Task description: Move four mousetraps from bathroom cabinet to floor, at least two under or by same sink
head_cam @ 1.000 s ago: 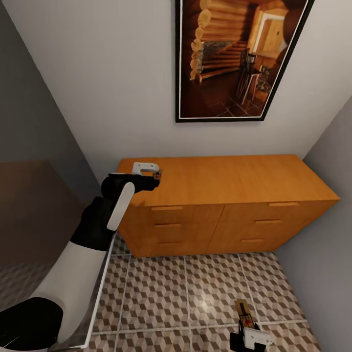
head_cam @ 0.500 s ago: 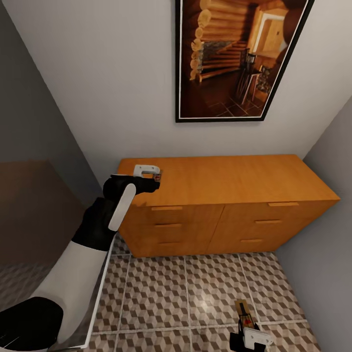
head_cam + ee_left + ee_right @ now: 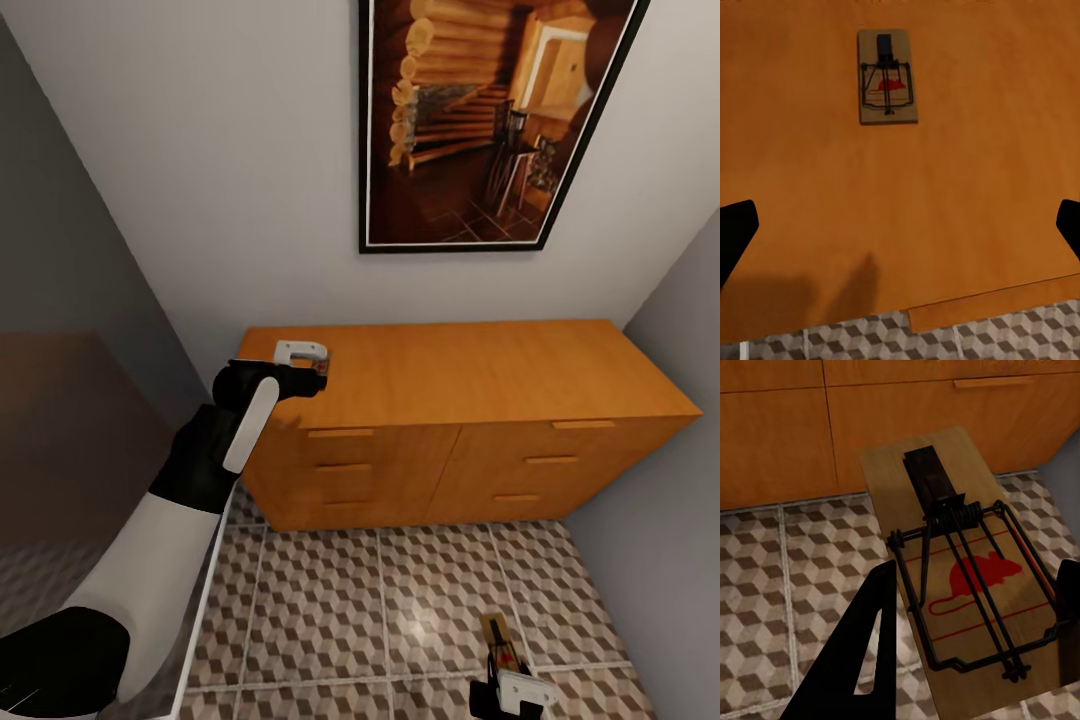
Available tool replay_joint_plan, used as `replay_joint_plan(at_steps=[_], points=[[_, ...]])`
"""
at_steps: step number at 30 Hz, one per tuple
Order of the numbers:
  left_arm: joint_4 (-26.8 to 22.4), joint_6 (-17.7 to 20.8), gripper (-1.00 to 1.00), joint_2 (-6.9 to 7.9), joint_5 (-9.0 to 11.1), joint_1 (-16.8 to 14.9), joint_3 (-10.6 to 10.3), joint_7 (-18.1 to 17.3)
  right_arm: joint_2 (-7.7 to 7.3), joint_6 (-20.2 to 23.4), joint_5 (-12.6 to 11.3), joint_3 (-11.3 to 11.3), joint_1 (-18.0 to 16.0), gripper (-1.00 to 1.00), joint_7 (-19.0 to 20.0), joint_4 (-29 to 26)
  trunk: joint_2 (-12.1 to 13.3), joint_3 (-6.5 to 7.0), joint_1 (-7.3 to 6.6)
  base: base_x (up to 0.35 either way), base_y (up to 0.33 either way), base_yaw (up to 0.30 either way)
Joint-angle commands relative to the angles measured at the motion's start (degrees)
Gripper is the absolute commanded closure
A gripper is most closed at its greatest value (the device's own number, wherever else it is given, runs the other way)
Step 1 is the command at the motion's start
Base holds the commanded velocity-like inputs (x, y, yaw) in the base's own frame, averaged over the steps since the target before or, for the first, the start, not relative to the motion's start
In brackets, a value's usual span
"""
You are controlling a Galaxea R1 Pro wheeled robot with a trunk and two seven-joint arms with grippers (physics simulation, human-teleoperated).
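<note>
Two mousetraps can be counted: one mousetrap point(image 3: 887, 77) lies flat on the orange-brown top of the cabinet point(image 3: 480, 370), seen from the left wrist camera, and a second mousetrap point(image 3: 964, 574) is clamped between the dark fingers of the right gripper point(image 3: 507, 678), low over the bathroom floor point(image 3: 380, 610) near the bottom edge of the head view, where the same trap point(image 3: 498, 640) sticks out ahead of the gripper toward the cabinet. One cabinet stands against the white wall, with two columns of drawers and slim handles, and one framed picture point(image 3: 490, 120) of a log interior hangs above it. The left gripper point(image 3: 318, 372) hovers above the near left corner of the cabinet top; in the left wrist view its two fingertips point(image 3: 735, 229) sit far apart at the edges, jaws spread wide with nothing between them, and the trap on the top lies well ahead of them. Compared with a second ago, the left gripper has drawn slightly back toward the cabinet's front edge, while the right gripper keeps its hold on its trap in much the same place
</note>
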Motion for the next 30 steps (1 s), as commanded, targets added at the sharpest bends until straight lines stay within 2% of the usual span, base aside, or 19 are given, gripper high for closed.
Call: replay_joint_plan(at_steps=[1, 16, 18, 20, 23, 26, 30], points=[[0.1, 0.2, -1.0, 0.01, 0.6, -0.1, 0.0, 0.6, 0.01, -0.2, -0.4, 0.5, 0.0, 1.0, -0.1, 0.0, -0.1, -0.09, 0.04, 0.114, 0.0, 0.0], [0.6, 0.2, -1.0, 0.01, 0.6, -0.1, 0.0, 0.6, 0.05, -0.9, -0.2, 0.5, 0.0, 1.0, 0.4, 0.7, -0.1, -0.09, 0.04, 0.067, 0.0, 0.0], [0.6, 0.2, -1.0, 0.01, 0.6, -0.1, 0.0, 0.6, -0.07, -1.0, 0.2, 0.5, 0.8, 1.0, 1.8, 0.9, -0.1, -0.09, 0.04, 0.003, 0.0, 0.0], [0.6, 0.2, -1.0, 0.01, 0.6, -0.1, 0.0, 0.6, -0.47, -2.0, 0.4, 0.5, 3.5, 1.0, 5.0, 1.0, -0.1, -0.09, 0.04, 0.001, 0.0, 0.0], [0.6, 0.2, -1.0, 0.01, 0.6, -0.1, 0.0, 0.6, -1.42, -7.1, 0.6, 0.5, 7.1, 1.0, 8.3, 1.0, -0.1, -0.09, 0.04, 0.0, 0.0, 0.0], [0.6, 0.2, -1.0, 0.01, 0.6, -0.1, 0.0, 0.6, -1.73, -9.5, 0.6, 0.5, 8.9, 1.0, 9.1, 1.0, -0.1, -0.09, 0.04, 0.0, 0.0, 0.0], [0.6, 0.2, -1.0, 0.01, 0.6, -0.1, 0.0, 0.6, -1.87, -9.5, 0.6, 0.5, 9.5, 1.0, 9.3, 1.1, -0.1, -0.09, 0.04, 0.0, 0.0, 0.0]])
